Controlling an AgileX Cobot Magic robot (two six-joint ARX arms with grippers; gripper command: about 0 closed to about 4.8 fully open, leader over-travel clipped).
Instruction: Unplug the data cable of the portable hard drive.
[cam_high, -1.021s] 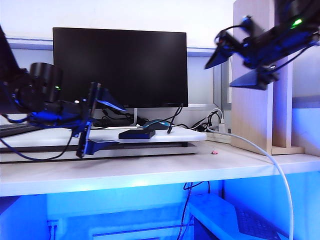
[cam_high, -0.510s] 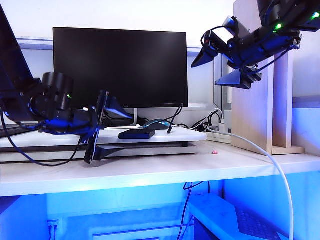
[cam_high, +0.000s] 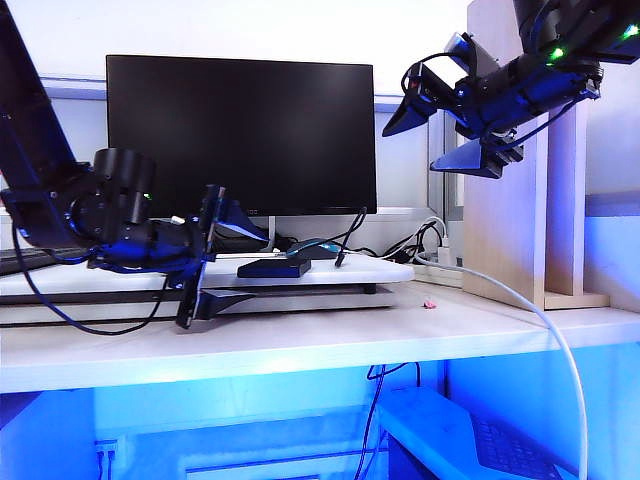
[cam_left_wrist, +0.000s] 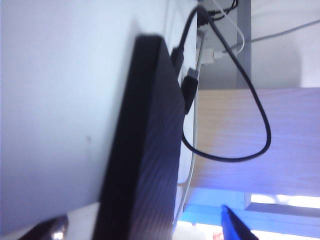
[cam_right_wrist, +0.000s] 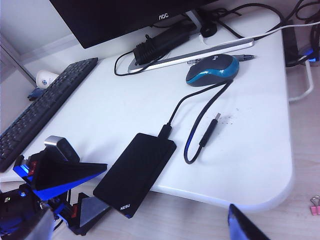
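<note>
Two grippers are in view, and both are mine. My left gripper (cam_high: 205, 255) sits low at the left edge of the white raised surface (cam_high: 380, 268), its jaws spread apart and empty, just short of the portable hard drive (cam_high: 274, 267). In the right wrist view the same left gripper (cam_right_wrist: 75, 192) shows blue triangular fingers right beside the drive's near corner, not touching it that I can tell.

My right gripper (cam_high: 435, 125) hangs high above the right side of the scene, near the wooden panel (cam_high: 500, 200), jaws wide and holding nothing.

The portable hard drive (cam_right_wrist: 135, 175) is a thin black slab lying flat near the front edge of the surface. The data cable (cam_right_wrist: 192, 107) is plugged into the drive's far end; it curves away toward the mouse (cam_right_wrist: 212, 70), loops back, and its free plug rests on the surface beside the drive. In the left wrist view the drive (cam_left_wrist: 145, 145) fills the frame up close, with the cable (cam_left_wrist: 250, 100) looping off its end.

A dark monitor (cam_high: 240, 135) stands behind, and a black keyboard (cam_right_wrist: 42, 110) lies to one side.
</note>
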